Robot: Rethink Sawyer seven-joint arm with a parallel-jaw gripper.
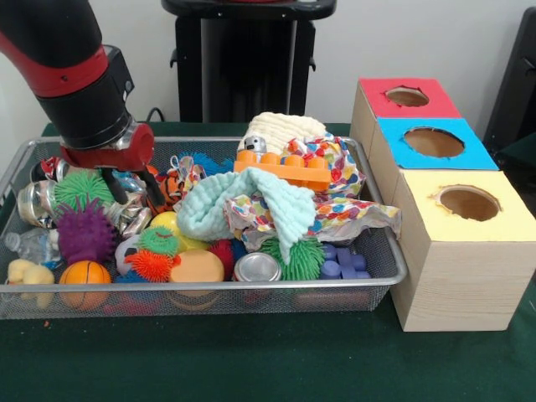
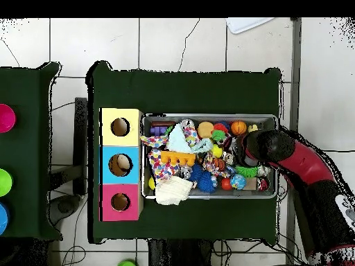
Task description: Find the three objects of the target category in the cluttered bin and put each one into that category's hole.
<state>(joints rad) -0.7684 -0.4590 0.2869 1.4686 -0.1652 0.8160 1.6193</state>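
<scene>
I'm reading no text, label, brand, number or sign in either view. I'm checking the wire bin, the wooden box with its red hole, the patterned cloth and the silver can top: nothing legible is showing on any of them. The cloth is showing only coloured specks, no letters. My arm is showing no marking I can make out.

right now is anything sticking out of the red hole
No, the red hole shows only a dark empty opening in the front view, with nothing poking out of it.
</scene>
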